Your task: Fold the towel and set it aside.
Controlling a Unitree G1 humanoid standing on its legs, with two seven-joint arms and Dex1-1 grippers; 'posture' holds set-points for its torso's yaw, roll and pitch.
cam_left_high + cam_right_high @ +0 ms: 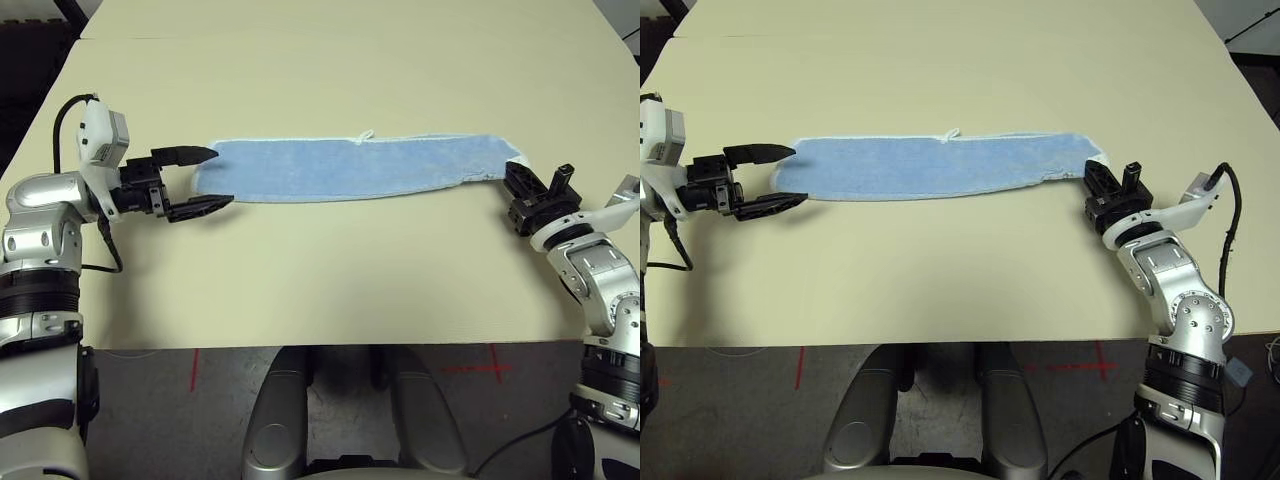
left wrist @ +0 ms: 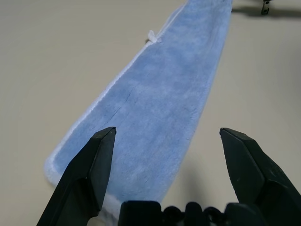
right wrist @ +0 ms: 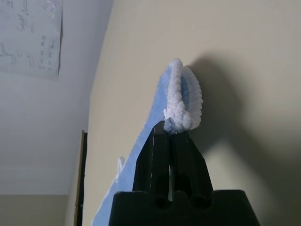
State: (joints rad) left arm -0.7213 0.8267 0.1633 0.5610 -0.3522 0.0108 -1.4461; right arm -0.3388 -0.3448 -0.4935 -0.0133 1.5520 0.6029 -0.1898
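While the towel (image 1: pixel 355 167) lies stretched in a long, narrow band across the middle of the table (image 1: pixel 320 290), the right gripper (image 3: pixel 171 129) has its fingers pressed tight together on the band's right end, the white-edged corner bunched into a small loop just past the tips. At the opposite end the left gripper (image 1: pixel 205 180) hovers with its fingers spread wide, straddling the left end without touching it, one finger at the far edge and one near the front edge. The risk from here appears to lie in that thin right-hand pinch: only a sliver of hem seems caught, and a pull along the band could slip it free. The left fingers might also close on the top layer alone, letting the fold sag open. The cloth is light blue terry, soft and nappy, rimmed with white stitching, a small white tag (image 1: pixel 365 136) at its far edge. The table is smooth, matte and pale cream.
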